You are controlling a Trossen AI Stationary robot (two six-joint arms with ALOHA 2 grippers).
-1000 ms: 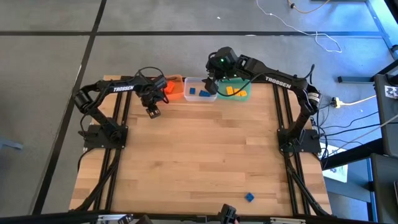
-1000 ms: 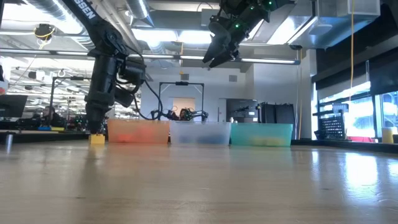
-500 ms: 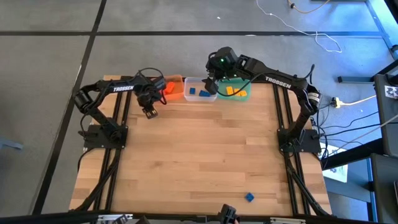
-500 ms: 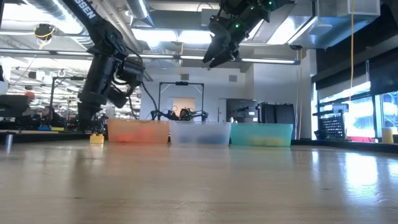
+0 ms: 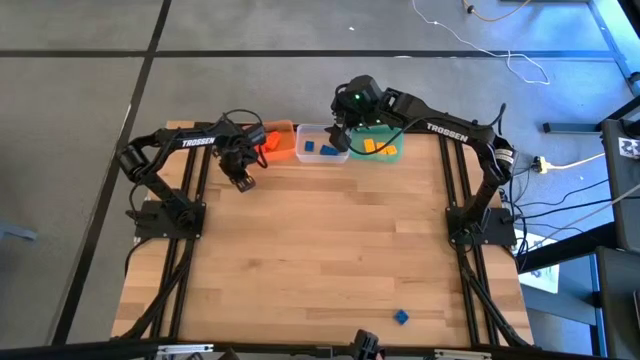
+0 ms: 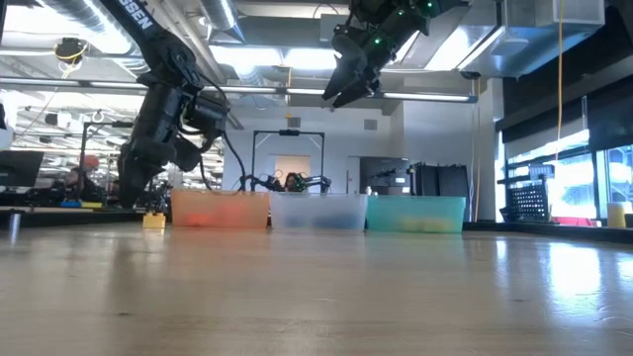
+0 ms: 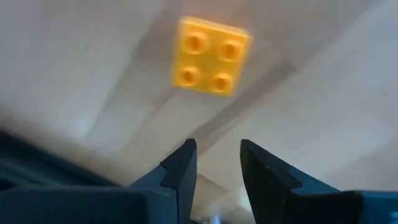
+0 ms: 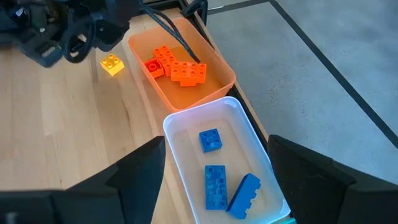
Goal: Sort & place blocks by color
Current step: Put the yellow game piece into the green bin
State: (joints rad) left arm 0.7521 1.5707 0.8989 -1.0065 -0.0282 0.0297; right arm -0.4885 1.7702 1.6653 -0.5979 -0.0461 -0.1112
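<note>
A small yellow four-stud plastic brick (image 7: 210, 56) lies flat on the wooden desk (image 5: 320, 260) near its far left corner, just beside the orange tub (image 8: 186, 87). It looks light, rigid and smooth, likely to skid, so a pinch across two opposite side walls seems best. The left gripper (image 7: 216, 163) hovers close by, narrowly parted and empty. The right gripper (image 6: 341, 94) hangs wide open above the clear tub (image 8: 217, 162). Both arms read "TROSSEN".
</note>
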